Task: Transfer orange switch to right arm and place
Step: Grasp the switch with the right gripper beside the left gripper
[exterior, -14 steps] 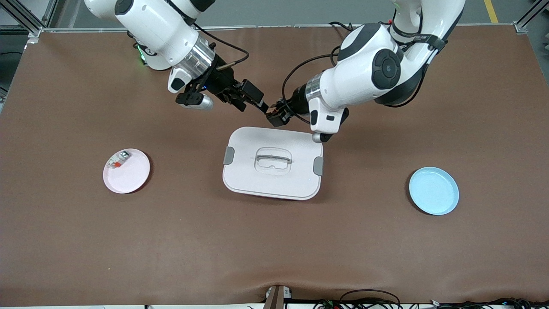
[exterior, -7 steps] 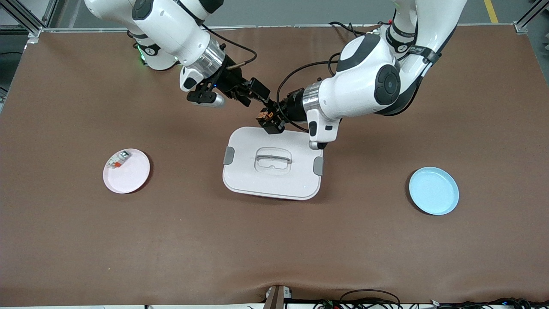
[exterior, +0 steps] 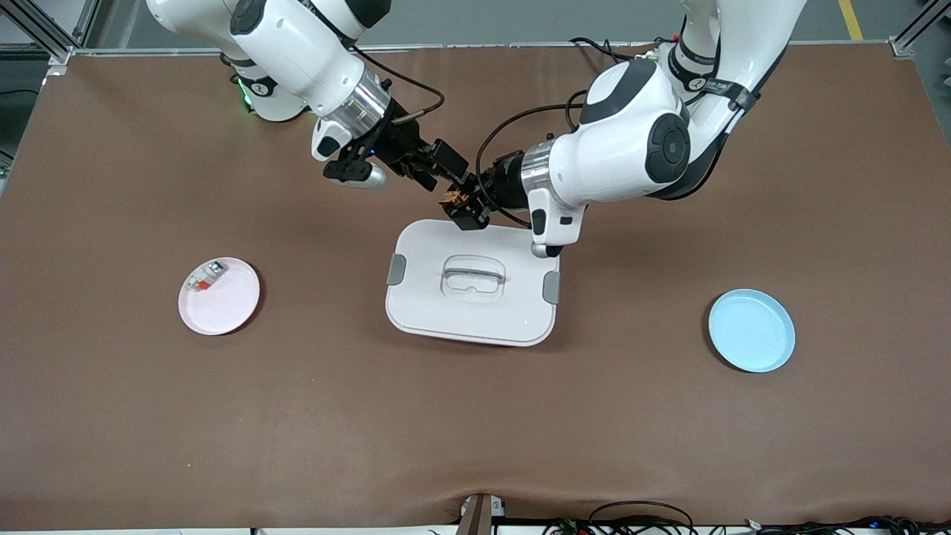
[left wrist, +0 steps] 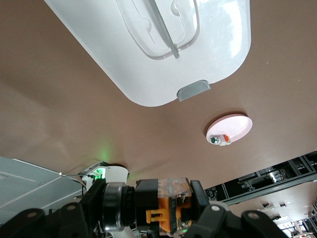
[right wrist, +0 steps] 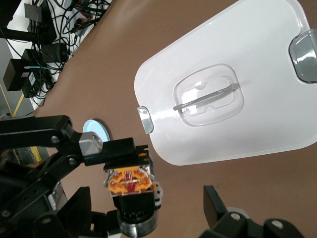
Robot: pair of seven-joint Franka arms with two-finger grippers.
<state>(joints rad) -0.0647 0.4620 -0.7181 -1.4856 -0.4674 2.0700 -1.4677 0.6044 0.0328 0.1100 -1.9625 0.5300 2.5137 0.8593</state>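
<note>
While the left gripper (exterior: 469,209) clamps the tiny black orange-marked switch (exterior: 455,200) over the brown table (exterior: 475,416), the right gripper (exterior: 455,187) gapes around it; a whitish-grey component (exterior: 203,276) lies in the round pink plate (exterior: 223,308).

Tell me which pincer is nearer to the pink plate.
Right. The right pincer is over the table by the white lid, toward the pink plate's end. The left pincer meets it there, holding the orange switch, slightly farther.

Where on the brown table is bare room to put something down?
Bare mat lies between the pink plate and the white lidded box, and between that box and the blue plate. Crowded: above the box's edge nearest the robots, where both pincers meet.
</note>
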